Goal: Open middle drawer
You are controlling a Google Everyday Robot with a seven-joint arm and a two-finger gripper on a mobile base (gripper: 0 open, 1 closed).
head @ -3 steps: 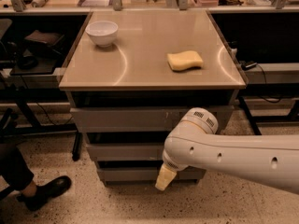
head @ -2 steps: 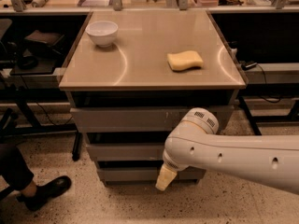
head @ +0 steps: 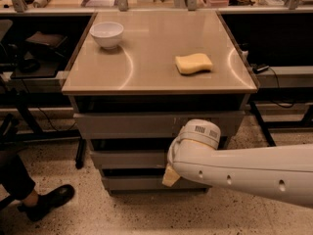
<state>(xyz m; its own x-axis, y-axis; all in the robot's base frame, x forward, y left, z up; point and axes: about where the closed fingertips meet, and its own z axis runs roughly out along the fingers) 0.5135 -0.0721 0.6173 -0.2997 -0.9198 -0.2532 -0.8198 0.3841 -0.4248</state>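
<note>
- Desk [head: 156, 43] with a tan top fills the middle of the view; a stack of three grey drawer fronts sits under it.
- White robot arm [head: 249, 173] reaches in from the right edge, low down, and crosses in front of the right part of the stack.
- Top drawer front [head: 142, 125], the largest of the three, lies just below the desk top.
- The middle drawer [head: 124, 159] sits directly beneath it, between the top front and the lowest front [head: 132, 183]; its right end is hidden behind the arm.
- Black shoe [head: 49, 202] and dark trouser leg stand on the speckled floor [head: 146, 214] at the lower left.
- White bowl [head: 107, 34] rests upright near the far left corner of the desk.
- Yellow sponge [head: 193, 63] lies flat on the right half, well apart from the bowl.
- The gripper [head: 171, 176] shows as a beige tip at the arm's end, just below the middle drawer's front, by the gap above the lowest front; whether its jaws are apart or together cannot be told.
</note>
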